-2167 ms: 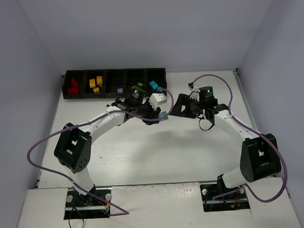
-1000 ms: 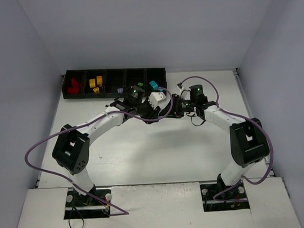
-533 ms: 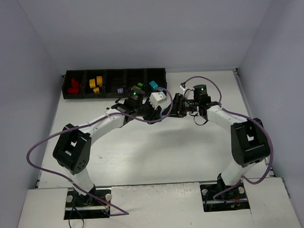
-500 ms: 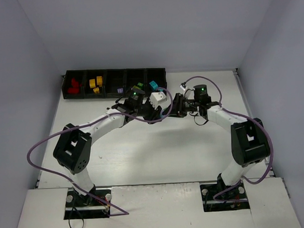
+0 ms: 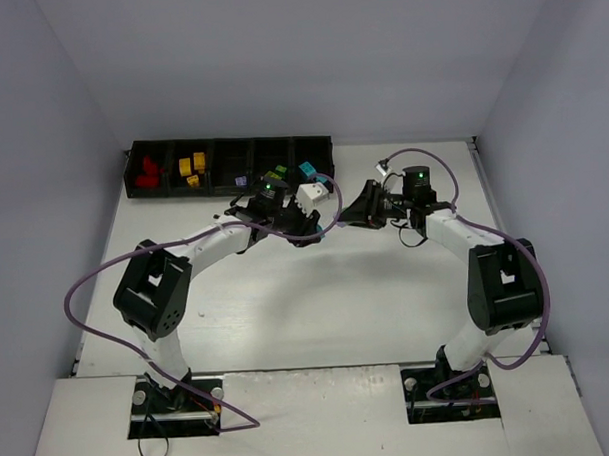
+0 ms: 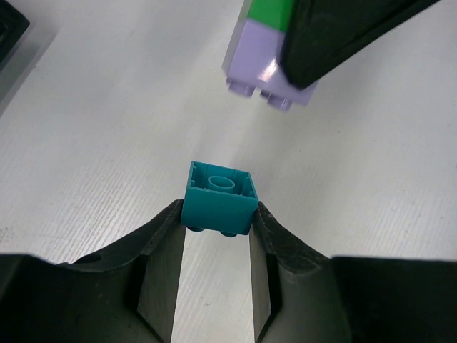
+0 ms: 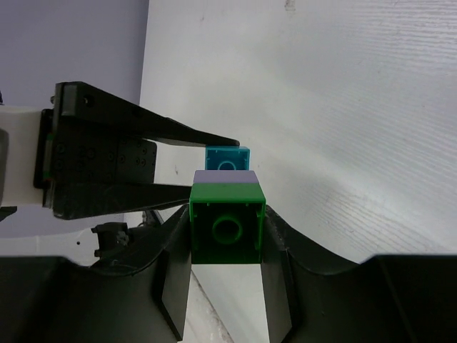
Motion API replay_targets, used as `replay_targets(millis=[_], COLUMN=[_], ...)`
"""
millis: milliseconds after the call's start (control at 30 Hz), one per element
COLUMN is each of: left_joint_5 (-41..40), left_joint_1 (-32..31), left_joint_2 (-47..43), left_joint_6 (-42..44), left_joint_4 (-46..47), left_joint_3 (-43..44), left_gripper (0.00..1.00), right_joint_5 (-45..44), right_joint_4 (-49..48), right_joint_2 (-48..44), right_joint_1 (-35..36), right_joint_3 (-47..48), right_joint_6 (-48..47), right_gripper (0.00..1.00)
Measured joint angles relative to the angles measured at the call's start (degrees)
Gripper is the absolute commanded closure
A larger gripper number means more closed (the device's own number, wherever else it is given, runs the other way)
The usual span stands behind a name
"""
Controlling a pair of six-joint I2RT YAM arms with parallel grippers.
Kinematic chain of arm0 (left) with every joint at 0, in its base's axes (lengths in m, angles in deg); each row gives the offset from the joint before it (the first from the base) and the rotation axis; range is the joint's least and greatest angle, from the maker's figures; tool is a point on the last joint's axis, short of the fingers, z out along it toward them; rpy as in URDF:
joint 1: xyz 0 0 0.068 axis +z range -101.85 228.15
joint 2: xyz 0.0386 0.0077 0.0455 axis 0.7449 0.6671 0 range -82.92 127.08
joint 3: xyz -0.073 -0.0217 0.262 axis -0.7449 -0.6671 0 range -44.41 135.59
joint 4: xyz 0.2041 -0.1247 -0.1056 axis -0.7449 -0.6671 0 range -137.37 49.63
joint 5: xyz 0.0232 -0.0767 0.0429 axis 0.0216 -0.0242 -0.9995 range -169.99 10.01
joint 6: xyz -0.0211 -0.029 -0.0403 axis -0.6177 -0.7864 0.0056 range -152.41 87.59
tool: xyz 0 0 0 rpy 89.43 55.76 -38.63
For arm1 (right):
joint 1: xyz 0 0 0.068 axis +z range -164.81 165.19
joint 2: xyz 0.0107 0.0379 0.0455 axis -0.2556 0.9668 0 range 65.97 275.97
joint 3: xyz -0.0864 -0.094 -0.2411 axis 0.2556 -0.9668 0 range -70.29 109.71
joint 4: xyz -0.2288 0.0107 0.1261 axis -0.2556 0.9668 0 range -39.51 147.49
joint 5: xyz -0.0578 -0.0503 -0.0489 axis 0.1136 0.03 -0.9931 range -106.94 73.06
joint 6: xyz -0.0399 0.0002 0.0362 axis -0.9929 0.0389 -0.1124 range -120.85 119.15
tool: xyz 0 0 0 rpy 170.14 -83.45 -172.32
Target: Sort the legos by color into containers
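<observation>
Over the middle of the tabletop, a cyan brick (image 6: 220, 194) is clamped by the left gripper (image 6: 219, 213) and a green-and-lilac brick (image 7: 227, 230) by the right gripper (image 7: 227, 213), lilac end facing cyan, just apart. The tray (image 5: 231, 142) is set along the far edge toward the left corner, nearer the left arm.

White table (image 5: 317, 308) with finely ribbed surface, enclosed by pale panels (image 5: 42, 147) on three sides, long black tray (image 5: 223, 192) set at far left corner along back edge, left arm base (image 5: 173, 398) and right arm base (image 5: 455, 388) bolted at near edge, well apart
</observation>
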Motion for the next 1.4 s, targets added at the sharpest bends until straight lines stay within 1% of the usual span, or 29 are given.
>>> replay_targets(millis=[200,267,333,433,500,533,667,767,833,967,1000,1100,1133,1233,1400], left_joint_5=[-0.9,-2.1,-5.0,-10.0,-13.1,-14.7,-19.1,-21.6,-22.6,-23.4,-23.5,-23.6,-23.6,-23.6,-23.4], left_joint_1=[0.5,0.6,1.0,2.8,4.4,5.3,7.8,8.8,8.8,8.6,8.6,8.6,8.5,8.5,8.5], left_joint_2=[1.4,1.5,2.6,6.6,10.5,12.7,20.0,24.3,26.8,30.7,31.6,33.4,33.8,34.0,33.8], left_joint_6=[-0.5,-1.1,-2.1,-4.7,-6.6,-7.3,-9.6,-10.7,-11.0,-11.9,-12.1,-13.1,-13.5,-14.2,-14.9], left_joint_4=[-0.4,0.1,0.0,-0.1,-0.1,-0.3,-1.2,-2.3,-2.7,-3.3,-3.3,-3.4,-3.4,-3.4,-3.9], left_joint_3=[0.0,0.1,1.9,8.7,15.2,19.1,31.8,39.0,42.4,46.6,47.6,49.3,49.7,50.1,50.6], left_gripper=[0.93,0.93,0.92,0.86,0.85,0.83,0.81,0.75,0.73,0.64,0.57,0.46,0.40,0.33,0.32], right_joint_5=[-0.3,-0.7,-1.4,-2.6,-3.3,-3.7,-4.8,-5.2,-5.5,-5.7,-5.8,-6.2,-6.3,-6.5,-6.7], right_joint_4=[-0.3,-0.2,-0.2,-0.2,0.0,0.2,1.3,2.3,2.7,3.5,3.7,4.0,4.1,4.2,4.2], right_joint_2=[-0.2,-0.5,-1.3,-2.9,-4.2,-4.9,-6.9,-8.0,-8.7,-10.1,-10.5,-11.7,-12.1,-13.0,-13.2], right_joint_1=[-0.7,-1.0,-1.4,-2.6,-3.3,-3.5,-4.0,-4.0,-4.0,-4.0,-4.0,-4.0,-4.0,-4.0,-4.0], right_joint_3=[0.0,0.0,0.0,0.0,0.0,-0.1,-0.6,-1.4,-2.1,-3.4,-3.7,-4.4,-4.6,-4.9,-4.9], right_joint_6=[0.0,-0.1,-0.2,-0.4,-0.9,-1.2,-2.5,-2.8,-2.8,-2.8,-2.8,-2.8,-2.8,-2.6,-2.4], right_gripper=[1.00,1.00,1.00,1.00,1.00,1.00,1.00,1.00,1.00,1.00,1.00,1.00,1.00,1.00,1.00])
